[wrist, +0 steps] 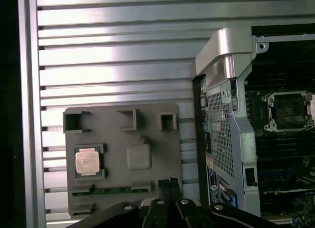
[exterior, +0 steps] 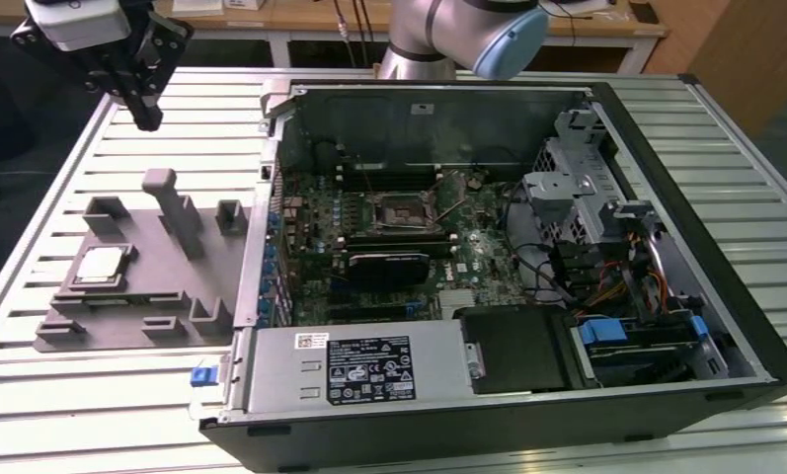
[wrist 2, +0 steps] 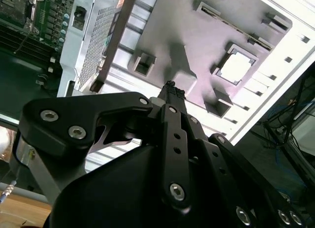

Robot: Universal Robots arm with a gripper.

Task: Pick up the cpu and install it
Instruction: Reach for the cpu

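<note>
The cpu [exterior: 101, 265] lies flat in a square pocket of the grey fixture plate [exterior: 140, 300], at the exterior view's left. Its silver top shows in both wrist views [wrist 2: 235, 68] [wrist: 88, 161]. My gripper [exterior: 144, 118] hangs high over the fixture plate, apart from the cpu. Its fingertips meet with nothing between them in both wrist views [wrist 2: 171, 86] [wrist: 167, 182], so it is shut. The black motherboard socket [exterior: 400, 210] [wrist: 288, 111] sits inside the open computer case.
The open computer case [exterior: 729, 286] takes up the exterior view's right, with its metal side wall [wrist: 224, 114] standing next to the fixture. Grey posts [exterior: 169, 197] rise from the fixture plate. A slatted aluminium table [exterior: 77, 395] carries everything.
</note>
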